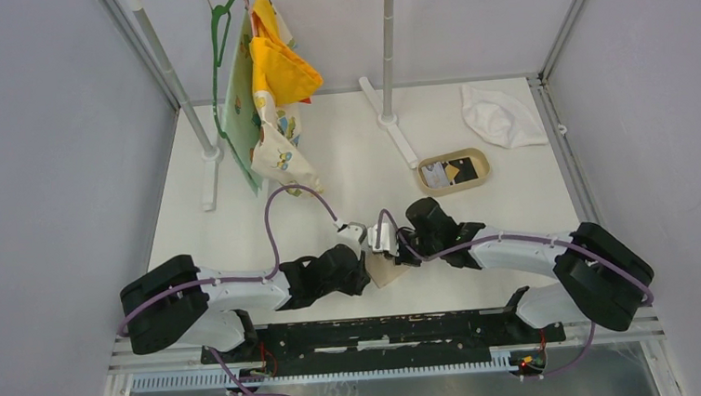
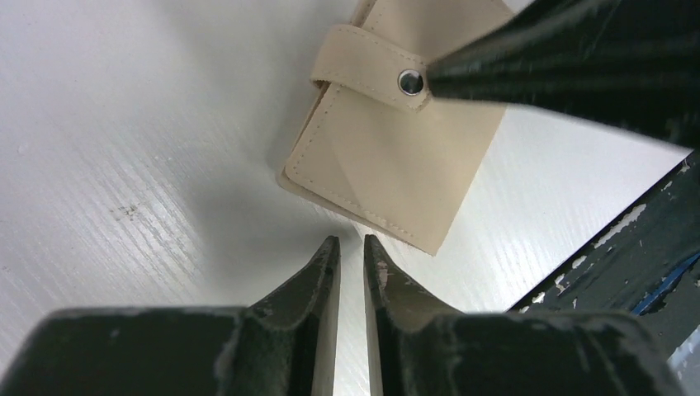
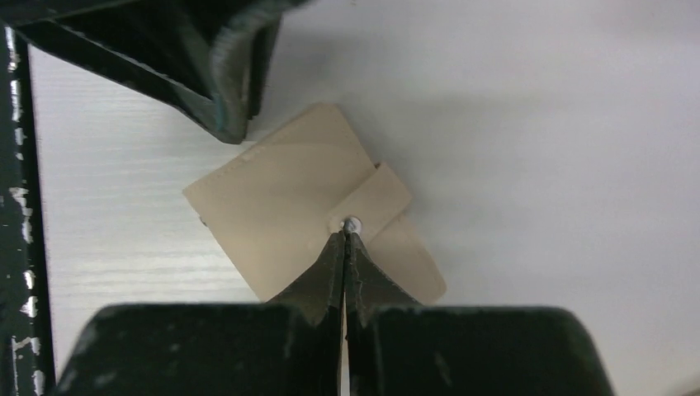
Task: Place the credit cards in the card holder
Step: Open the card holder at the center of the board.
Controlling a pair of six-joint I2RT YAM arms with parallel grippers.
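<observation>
The card holder (image 1: 386,271) (image 2: 388,157) (image 3: 272,214), a closed tan wallet, lies flat near the table's front edge between both arms. Its snap tab (image 3: 380,198) is fastened. My right gripper (image 1: 395,257) (image 3: 344,235) is shut, and its joined tips rest right at the metal snap (image 2: 410,82). My left gripper (image 1: 371,273) (image 2: 352,241) hovers just off the wallet's near corner. Its jaws stand a narrow slit apart with only bare table between them. The credit cards (image 1: 452,169), white-grey, gold and dark, lie in the oval tan tray (image 1: 485,175) farther back on the right.
A clothes rack (image 1: 194,116) holds a green hanger (image 1: 218,49) and colourful cloths (image 1: 278,82) at the back left. A rack foot (image 1: 396,125) lies beside the tray. A white cloth (image 1: 501,116) sits at the back right. A black rail (image 1: 375,334) runs along the near edge.
</observation>
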